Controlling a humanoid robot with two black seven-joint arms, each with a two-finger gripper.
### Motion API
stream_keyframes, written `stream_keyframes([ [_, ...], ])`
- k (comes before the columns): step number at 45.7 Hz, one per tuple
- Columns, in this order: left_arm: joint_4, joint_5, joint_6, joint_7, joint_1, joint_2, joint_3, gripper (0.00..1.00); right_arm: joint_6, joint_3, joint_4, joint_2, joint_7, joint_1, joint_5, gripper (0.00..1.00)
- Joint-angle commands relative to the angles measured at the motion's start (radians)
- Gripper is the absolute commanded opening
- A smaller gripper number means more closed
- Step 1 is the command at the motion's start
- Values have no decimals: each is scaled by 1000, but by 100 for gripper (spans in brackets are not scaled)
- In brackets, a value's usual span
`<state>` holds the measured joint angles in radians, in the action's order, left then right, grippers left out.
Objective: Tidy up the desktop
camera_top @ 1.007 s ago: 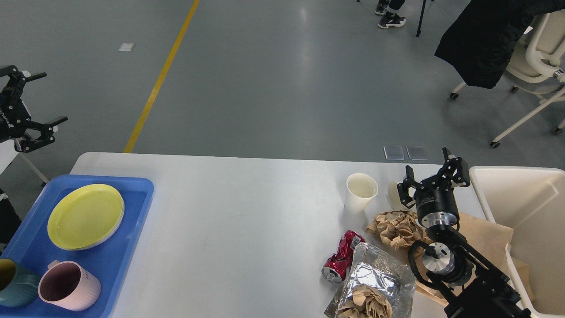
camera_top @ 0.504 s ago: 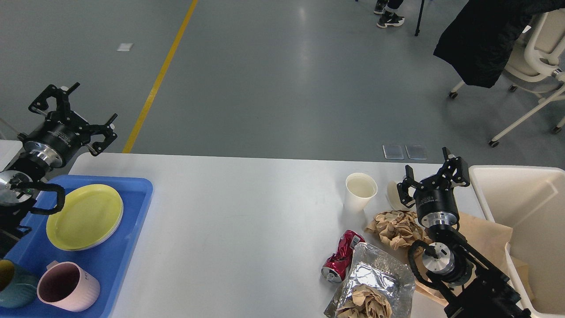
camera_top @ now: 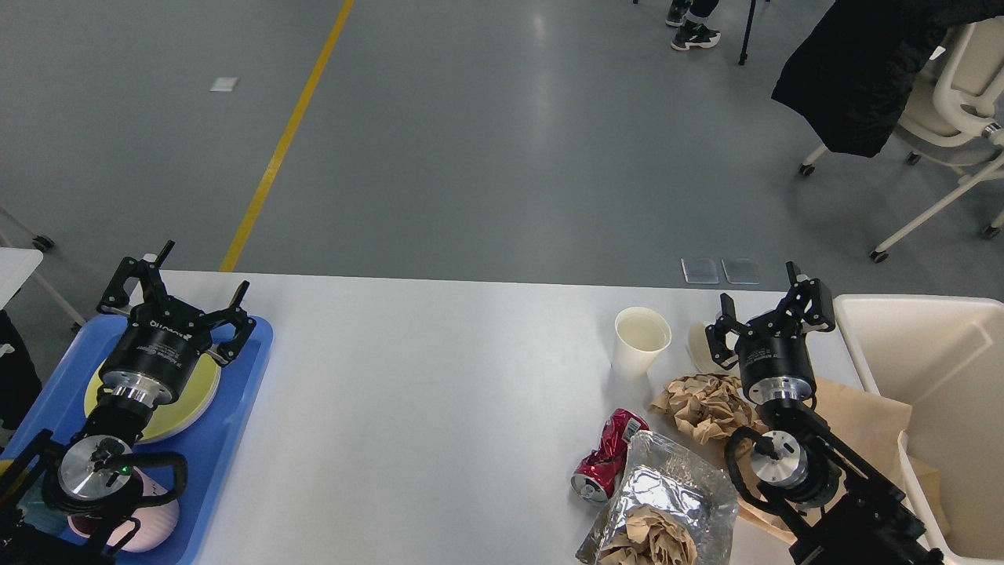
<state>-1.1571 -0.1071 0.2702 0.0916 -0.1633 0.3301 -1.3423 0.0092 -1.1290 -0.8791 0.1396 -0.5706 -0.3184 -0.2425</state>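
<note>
Both end effectors, left (camera_top: 179,292) and right (camera_top: 765,306), hover spread above the desktop (camera_top: 439,392).

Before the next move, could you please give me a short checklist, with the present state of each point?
1. Right gripper open and empty: ok.
2. Left gripper open and empty: ok.
3. Cream bin has room for rubbish: ok.
4. Paper cup empty: cannot tell.
5. Desktop tidy: not ok; crushed red can, foil bag and crumpled brown paper lie on it.
6. Thing behind the right gripper identified: cannot tell, mostly hidden.
</note>
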Motion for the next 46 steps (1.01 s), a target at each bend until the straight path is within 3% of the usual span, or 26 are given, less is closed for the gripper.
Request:
stream_keyframes([
  [1,-4,-6,20,-12,22,-32,-17,96,0,0,0,0,0,-1,0,100],
  [8,5,-8,73,-9,22,-48,-21,96,0,0,0,0,0,1,0,100],
  [30,62,-13,78,-16,28,-16,-26,96,0,0,0,0,0,1,0,100],
  [46,83,-5,78,-12,10,-60,-95,96,0,0,0,0,0,1,0,100],
])
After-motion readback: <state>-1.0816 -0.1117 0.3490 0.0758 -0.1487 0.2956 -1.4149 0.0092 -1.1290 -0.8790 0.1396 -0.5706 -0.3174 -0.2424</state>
